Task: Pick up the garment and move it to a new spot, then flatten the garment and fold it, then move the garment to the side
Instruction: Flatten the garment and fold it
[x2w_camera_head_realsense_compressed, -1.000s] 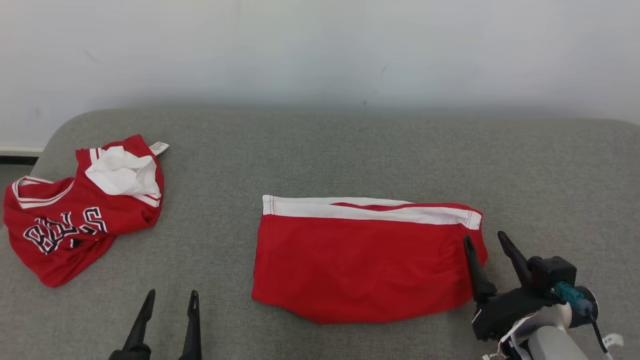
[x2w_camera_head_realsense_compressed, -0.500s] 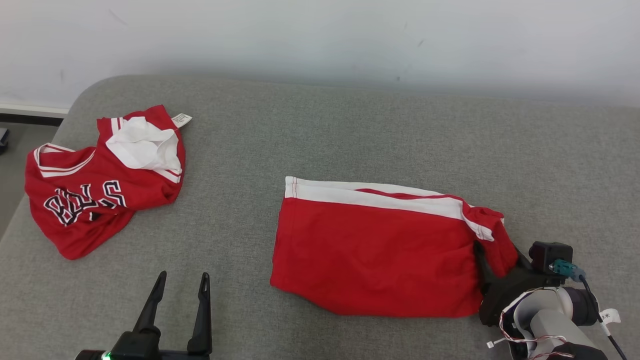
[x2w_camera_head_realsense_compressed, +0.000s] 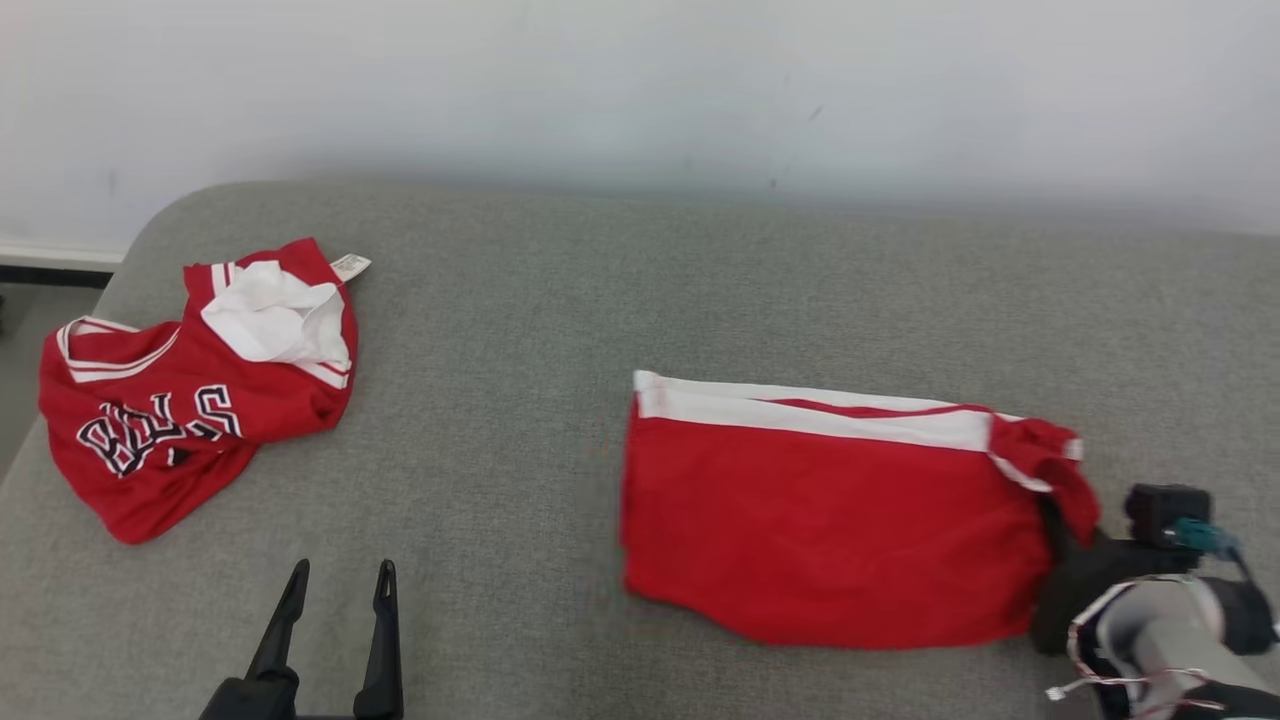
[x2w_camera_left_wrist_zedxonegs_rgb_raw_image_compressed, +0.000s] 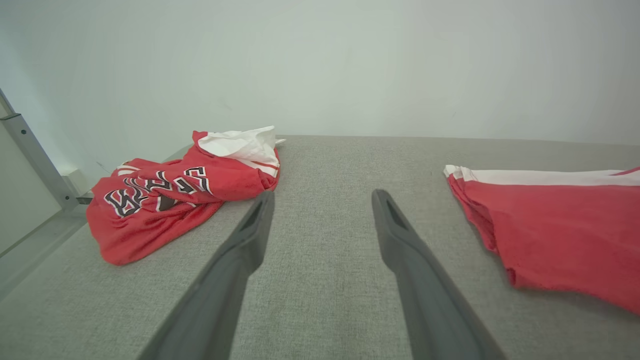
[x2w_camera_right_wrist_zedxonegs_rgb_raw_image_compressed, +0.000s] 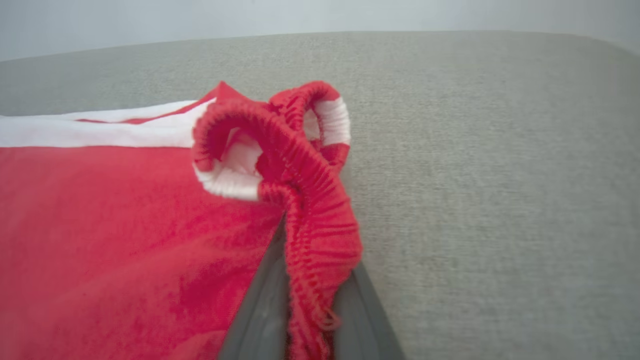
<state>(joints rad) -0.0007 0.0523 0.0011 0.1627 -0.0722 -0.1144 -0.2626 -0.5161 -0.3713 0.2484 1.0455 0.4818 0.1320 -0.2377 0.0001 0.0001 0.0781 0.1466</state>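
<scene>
1. Pinching the elastic waistband (x2w_camera_right_wrist_zedxonegs_rgb_raw_image_compressed: 320, 235) of the red shorts (x2w_camera_head_realsense_compressed: 830, 530), the right gripper (x2w_camera_head_realsense_compressed: 1062, 525) has its two fingers closed on the bunched cloth.
2. From that grip the shorts spread flat to the gripper's left on the grey cushion (x2w_camera_head_realsense_compressed: 600, 280).
3. The left gripper (x2w_camera_head_realsense_compressed: 335, 590) hovers with fingers wide apart, holding nothing; the shorts lie to its right, a crumpled red jersey (x2w_camera_head_realsense_compressed: 190, 420) to its left.
</scene>
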